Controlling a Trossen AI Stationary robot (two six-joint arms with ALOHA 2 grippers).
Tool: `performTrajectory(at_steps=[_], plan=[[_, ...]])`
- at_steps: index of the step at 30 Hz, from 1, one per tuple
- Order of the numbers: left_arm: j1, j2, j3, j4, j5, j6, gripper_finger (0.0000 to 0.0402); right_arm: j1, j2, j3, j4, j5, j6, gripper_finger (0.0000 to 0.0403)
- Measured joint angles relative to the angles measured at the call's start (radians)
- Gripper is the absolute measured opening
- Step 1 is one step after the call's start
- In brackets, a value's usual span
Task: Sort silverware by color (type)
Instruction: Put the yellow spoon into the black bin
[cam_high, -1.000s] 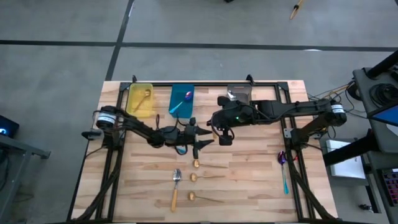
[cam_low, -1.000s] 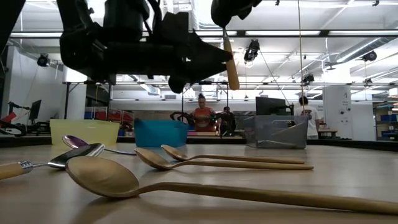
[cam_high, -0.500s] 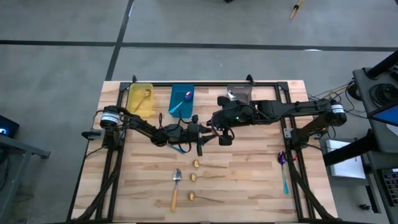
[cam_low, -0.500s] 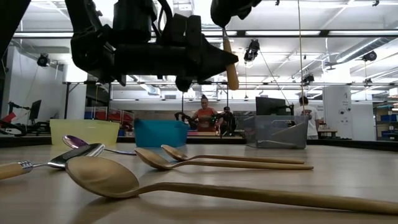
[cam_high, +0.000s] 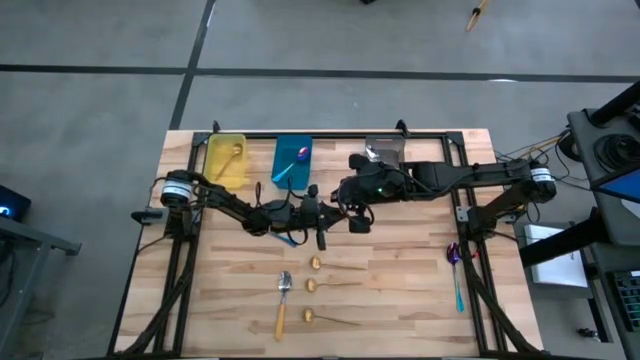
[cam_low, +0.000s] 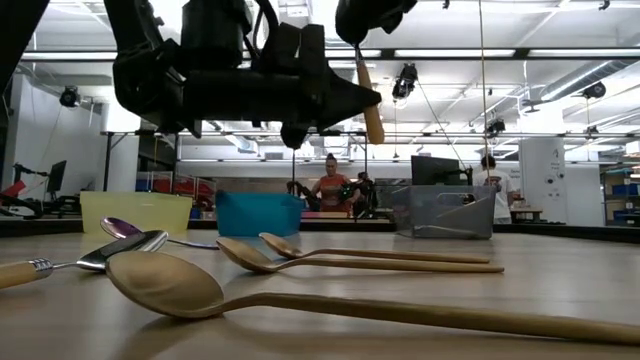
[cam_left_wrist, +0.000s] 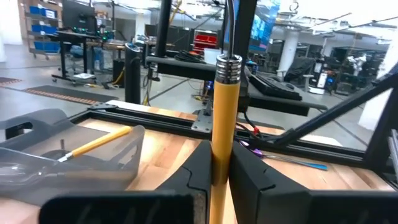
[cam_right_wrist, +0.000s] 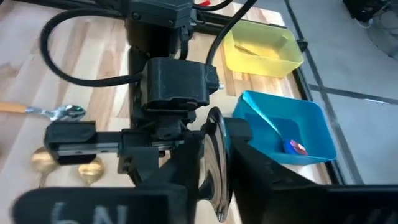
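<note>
I see the orange-handled spoon (cam_left_wrist: 221, 134) mid-air above the table's middle; the left gripper (cam_left_wrist: 214, 171) is clamped on its handle, the right gripper (cam_right_wrist: 214, 165) flanks its bowl, grip unclear; no legible writing; gold spoons (cam_high: 313, 284) lie nearby.

Three bins (cam_high: 209, 160), four gold spoons (cam_high: 314, 263) (visible).

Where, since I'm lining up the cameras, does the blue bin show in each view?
High view: blue bin, at the table's top edge, left of centre.
Low view: far back, left of centre.
Left wrist view: not in it.
Right wrist view: right side.
Shared landmark: yellow bin beside it.
</note>
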Motion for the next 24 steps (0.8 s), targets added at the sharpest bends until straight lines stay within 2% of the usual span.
performTrajectory(at_steps=[3, 6, 12, 18, 24], plan=[[0.000, -0.001, 0.000, 0.005, -0.003, -0.001, 0.0016, 0.000, 0.000, 0.000, 0.004, 0.014, 0.000, 0.0105], [0.000, -0.001, 0.000, 0.026, -0.018, -0.011, 0.0016, 0.000, 0.000, 0.000, 0.025, 0.074, -0.001, 0.0141], [0.000, -0.001, 0.000, 0.038, -0.144, -0.020, 0.0016, 0.000, -0.017, -0.001, 0.046, 0.147, 0.006, 0.0189], [0.001, -0.003, 0.000, 0.068, -0.282, -0.027, 0.0016, 0.000, -0.064, -0.001, 0.047, 0.279, 0.083, 0.0198], [0.001, -0.004, 0.000, 0.142, -0.380, 0.003, 0.0016, 0.006, -0.093, -0.030, 0.051, 0.287, 0.162, 0.0192]])
